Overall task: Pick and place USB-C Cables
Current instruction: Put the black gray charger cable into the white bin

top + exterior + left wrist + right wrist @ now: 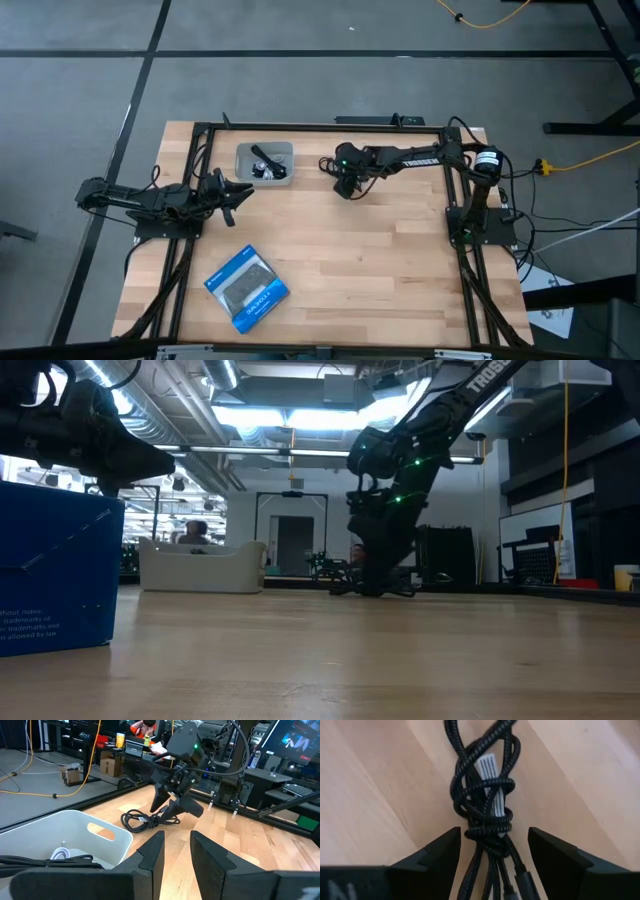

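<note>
A black braided USB-C cable bundle (485,815), with a white label among its turns, lies on the wooden table. My right gripper (492,850) is down at the table over it, open. One finger (440,852) stands on each side of the bundle, with a gap showing on both sides. The left wrist view shows the same coil (145,819) beneath my right gripper (170,807). A white bin (264,163) at the far side holds other cables, one of them whitish (62,852). My left gripper (240,192) hovers open beside the bin's near-left corner.
A blue-and-black flat box (247,288) lies near the table's near-left part and stands at the left in the low view (55,575). A black frame (320,127) runs round the table. A yellow cable (590,155) lies on the floor beyond the right edge.
</note>
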### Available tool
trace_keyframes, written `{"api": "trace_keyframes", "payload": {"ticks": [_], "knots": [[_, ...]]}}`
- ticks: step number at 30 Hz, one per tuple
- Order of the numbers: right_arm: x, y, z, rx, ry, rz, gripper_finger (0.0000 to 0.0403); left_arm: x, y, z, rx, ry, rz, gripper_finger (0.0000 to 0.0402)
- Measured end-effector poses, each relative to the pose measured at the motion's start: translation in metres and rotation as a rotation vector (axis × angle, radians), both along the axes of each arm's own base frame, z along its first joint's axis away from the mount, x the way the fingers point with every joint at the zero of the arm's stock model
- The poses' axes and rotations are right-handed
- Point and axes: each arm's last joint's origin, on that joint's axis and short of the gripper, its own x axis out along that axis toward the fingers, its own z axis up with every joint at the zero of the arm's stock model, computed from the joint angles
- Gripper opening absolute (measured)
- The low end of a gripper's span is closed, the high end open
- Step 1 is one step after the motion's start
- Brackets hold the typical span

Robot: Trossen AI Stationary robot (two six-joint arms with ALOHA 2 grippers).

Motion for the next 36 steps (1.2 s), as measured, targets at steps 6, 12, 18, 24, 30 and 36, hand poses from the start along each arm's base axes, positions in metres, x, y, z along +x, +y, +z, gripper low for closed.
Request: {"api": "trace_keyframes", "payload": {"ticks": [6,12,18,24,30,36], "knots": [[-0.005,0.004,-0.003,0.096,0.03,-0.033,0.0216,0.0,0.0,0.0,0.0,0.0,0.0,0.0086],[-0.009,0.005,-0.004,0.135,0.047,-0.109,0.0167,0.0,0.0,0.0,0.0,0.0,0.0,0.0086],[-0.01,0.005,-0.005,0.157,0.037,-0.17,0.0076,0.0,0.0,0.0,0.0,0.0,0.0,0.0086],[-0.002,0.01,-0.002,0.094,-0.002,-0.108,0.002,0.0,0.0,0.0,0.0,0.0,0.0,0.0086],[0.015,0.015,0.015,0.052,-0.089,-0.063,0.002,0.0,0.0,0.0,0.0,0.0,0.0,0.0086],[0.045,0.022,0.059,-0.037,-0.237,0.068,0.002,0.0,0.0,0.0,0.0,0.0,0.001,0.0086]]}}
